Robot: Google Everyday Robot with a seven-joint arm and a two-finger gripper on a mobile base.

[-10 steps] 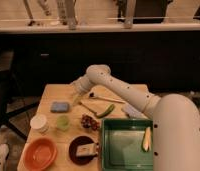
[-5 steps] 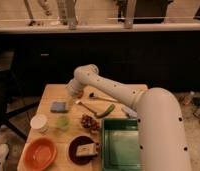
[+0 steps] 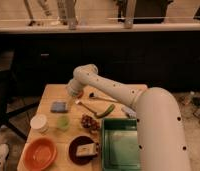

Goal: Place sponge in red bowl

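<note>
On the table (image 3: 49,95), the sponge (image 3: 58,106) lies just beside the gripper (image 3: 74,93), apparently open and empty, which should descend squarely over it and pinch across before carrying it to the bowl (image 3: 39,153).

Likely a kitchen or dining area: wooden table (image 3: 49,93) with red bowl (image 3: 39,153) and dark plate (image 3: 73,145), before a dark counter (image 3: 43,55).

Single camera, high behind arm (image 3: 118,93), faces forward and down over table (image 3: 49,93); mid distance; claw (image 3: 74,92) above table's far left.
</note>
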